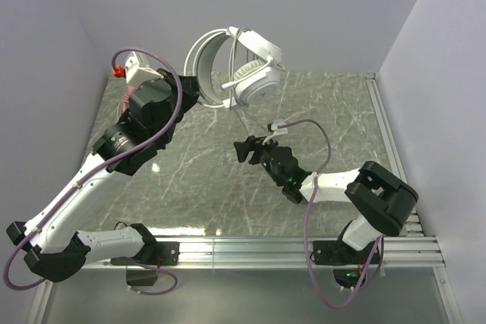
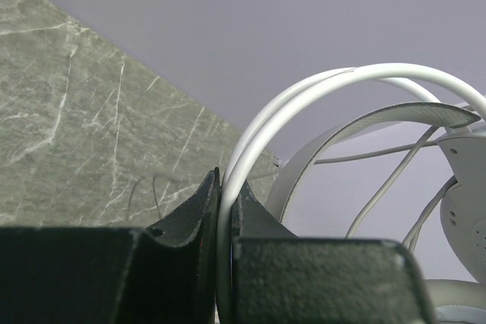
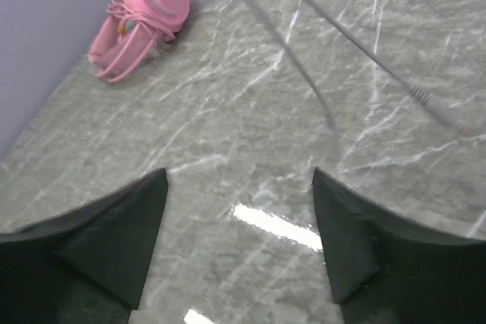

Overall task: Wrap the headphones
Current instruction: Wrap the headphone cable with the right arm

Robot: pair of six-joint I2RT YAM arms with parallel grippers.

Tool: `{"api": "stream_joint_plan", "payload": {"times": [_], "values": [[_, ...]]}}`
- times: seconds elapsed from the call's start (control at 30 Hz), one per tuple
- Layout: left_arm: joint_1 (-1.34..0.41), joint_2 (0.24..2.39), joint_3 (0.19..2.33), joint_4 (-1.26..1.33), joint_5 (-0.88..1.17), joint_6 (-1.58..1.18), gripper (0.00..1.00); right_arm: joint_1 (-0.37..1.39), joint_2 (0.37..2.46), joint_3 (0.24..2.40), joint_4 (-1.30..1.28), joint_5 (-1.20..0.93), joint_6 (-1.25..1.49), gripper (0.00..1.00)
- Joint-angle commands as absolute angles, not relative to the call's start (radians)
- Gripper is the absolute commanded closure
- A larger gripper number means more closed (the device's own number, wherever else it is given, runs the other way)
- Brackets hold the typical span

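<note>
White-and-grey over-ear headset (image 1: 254, 81), upper centre, is lifted by the left claw (image 2: 225, 202) clenching its headband, likely freeing its thin grey cable (image 3: 319, 96) for the empty, released right claw (image 3: 239, 180).

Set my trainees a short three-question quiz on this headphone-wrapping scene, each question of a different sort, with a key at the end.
1. True or false: the left fingers are clamped on the wire headband of the white headset, holding it up off the table.
2. Fill in: the right fingers stand ____, with nothing between them.
3. Where is the pink headset? A: lying on the table. B: between the right fingers. C: hooked on the white headset.
Key: 1 true; 2 open; 3 A.
</note>
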State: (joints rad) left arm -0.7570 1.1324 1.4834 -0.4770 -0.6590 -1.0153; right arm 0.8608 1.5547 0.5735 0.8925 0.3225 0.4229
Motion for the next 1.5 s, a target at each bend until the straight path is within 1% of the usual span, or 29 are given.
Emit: {"api": "stream_joint_plan", "payload": {"times": [0.0,0.1,0.23,0.5,0.63,0.77,1.03,1.1,1.17,1.23,1.3,1.33,1.37,1.43,1.47], "values": [[-0.762,1.094,1.54,-0.368,-0.65,-1.062,1.0,0.838,1.529,0.526,1.009,0.325,0.471,0.14],[-0.762,1.098,1.545,-0.376,-0.649,-1.063,1.0,0.805,1.516,0.521,1.02,0.287,0.477,0.13],[-0.762,1.094,1.548,-0.379,-0.64,-1.068,1.0,0.784,1.526,0.567,0.962,0.301,0.379,0.12],[-0.762,1.089,1.56,-0.382,-0.617,-1.065,1.0,0.782,1.614,0.736,0.856,0.339,0.196,0.1],[-0.762,1.091,1.569,-0.385,-0.607,-1.063,1.0,0.773,1.67,0.814,0.807,0.301,0.143,0.1],[-0.762,1.094,1.578,-0.391,-0.607,-1.065,1.0,0.758,1.715,0.912,0.738,0.336,0.153,0.1],[-0.762,1.081,1.577,-0.387,-0.604,-1.06,1.0,0.667,1.758,0.96,0.742,0.233,0.23,0.11],[-0.762,1.08,1.577,-0.388,-0.604,-1.062,1.0,0.65,1.759,0.962,0.747,0.164,0.251,0.16],[-0.762,1.078,1.575,-0.387,-0.607,-1.062,1.0,0.637,1.756,0.95,0.749,0.144,0.264,0.23],[-0.762,1.078,1.572,-0.385,-0.609,-1.06,1.0,0.637,1.74,0.908,0.776,0.126,0.285,0.27],[-0.764,1.078,1.572,-0.384,-0.609,-1.06,1.0,0.637,1.726,0.878,0.79,0.114,0.313,0.34],[-0.762,1.08,1.569,-0.382,-0.607,-1.061,1.0,0.637,1.712,0.85,0.802,0.115,0.324,0.39],[-0.762,1.08,1.566,-0.379,-0.606,-1.063,1.0,0.637,1.706,0.838,0.807,0.118,0.333,0.51],[-0.762,1.081,1.56,-0.376,-0.603,-1.063,1.0,0.637,1.687,0.809,0.819,0.106,0.348,0.58],[-0.764,1.083,1.56,-0.376,-0.603,-1.063,1.0,0.638,1.683,0.802,0.819,0.101,0.354,0.6]]}}
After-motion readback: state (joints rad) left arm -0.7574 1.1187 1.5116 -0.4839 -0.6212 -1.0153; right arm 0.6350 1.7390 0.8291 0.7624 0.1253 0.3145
